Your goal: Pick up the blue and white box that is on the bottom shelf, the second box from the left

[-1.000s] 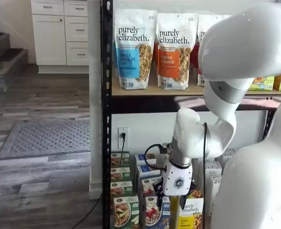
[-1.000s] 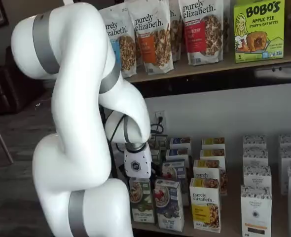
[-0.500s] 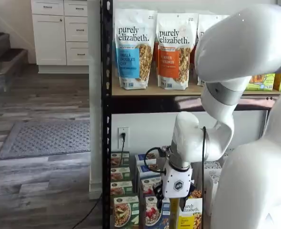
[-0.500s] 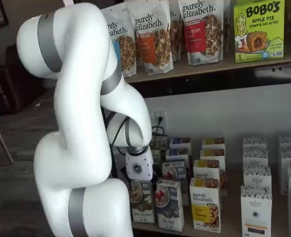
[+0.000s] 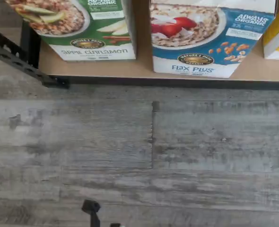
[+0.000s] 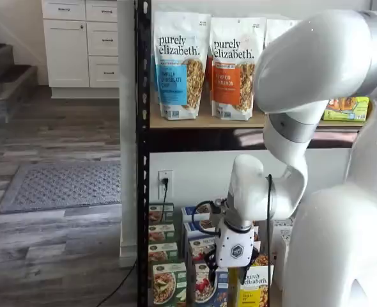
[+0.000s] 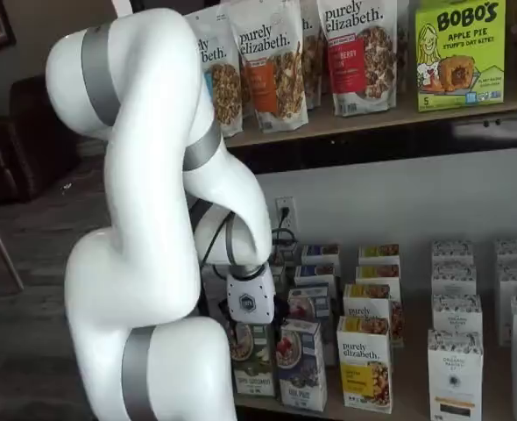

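Fingers of the gripper (image 7: 260, 331) show dark below its white body, too indistinct to tell their state; it hangs just in front of the blue and white Flax Plus box (image 7: 299, 363), so this looks like the approach. The box stands upright at the bottom shelf's (image 5: 144, 66) front edge beside the green Apple Cinnamon carton (image 5: 90, 26); next, the fingers likely must straddle it. Grey plank floor (image 5: 144, 151) lies before the shelf.
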### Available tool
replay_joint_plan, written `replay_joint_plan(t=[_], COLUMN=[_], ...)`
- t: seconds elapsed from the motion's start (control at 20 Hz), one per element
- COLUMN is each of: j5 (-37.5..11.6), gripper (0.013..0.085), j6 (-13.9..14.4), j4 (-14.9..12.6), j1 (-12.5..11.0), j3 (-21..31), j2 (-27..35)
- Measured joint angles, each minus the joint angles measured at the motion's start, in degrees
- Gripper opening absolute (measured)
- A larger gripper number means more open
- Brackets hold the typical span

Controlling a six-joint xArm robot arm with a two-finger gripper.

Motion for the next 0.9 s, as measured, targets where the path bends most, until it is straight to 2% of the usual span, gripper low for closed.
replay_joint_plan(t=[0.4,0.65,0.9], j5=[-0.30,-0.93,-2.71], gripper=[0.0850,0.0850,0.0850], j6=[4.01,3.33,0.75], j4=[-5.88,-6.37,-4.43], j1=[-1.55,-2.66,-3.31], j3=[-3.77,-6.02,-8.12], j2=[4.67,7.30,9.95])
